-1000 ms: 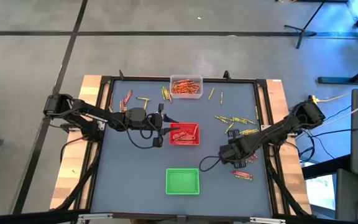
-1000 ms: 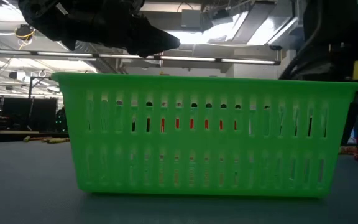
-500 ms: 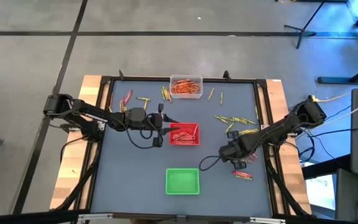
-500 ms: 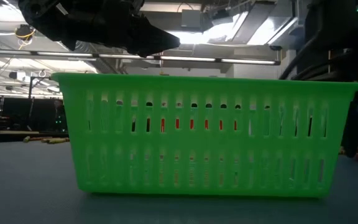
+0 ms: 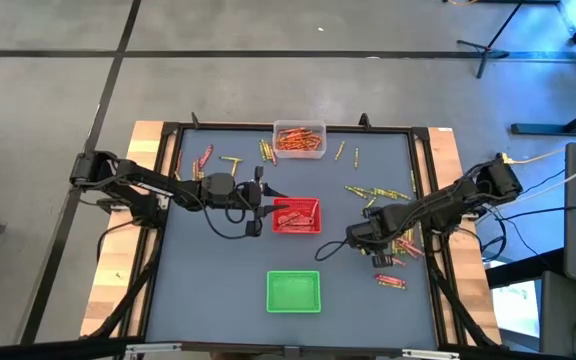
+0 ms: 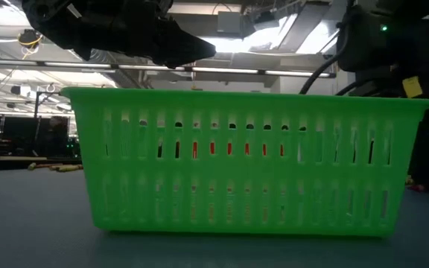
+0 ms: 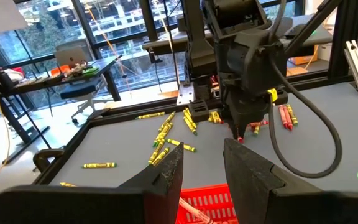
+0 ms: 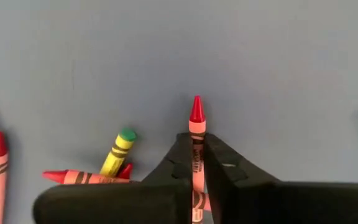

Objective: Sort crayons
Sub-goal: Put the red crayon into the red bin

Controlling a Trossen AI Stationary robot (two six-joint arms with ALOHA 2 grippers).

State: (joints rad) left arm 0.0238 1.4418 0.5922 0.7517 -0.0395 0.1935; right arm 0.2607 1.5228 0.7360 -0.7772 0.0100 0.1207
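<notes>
While red crayons (image 5: 290, 216) fill the red tray (image 5: 297, 216), right fingers (image 8: 180, 163) pinch a red crayon (image 8: 196, 140); left fingers (image 7: 252, 168) seemingly apart.

Green slotted basket (image 6: 248, 160) fills view, standing on grey bench (image 6: 36, 223). Red shows through its middle slots. Dark arm (image 6: 118, 30) above its left rim; crayons (image 6: 54, 167) far left.

Right tool (image 8: 197, 163) clamps crayon (image 8: 196, 134) right of middle tray (image 5: 296, 216).
</notes>
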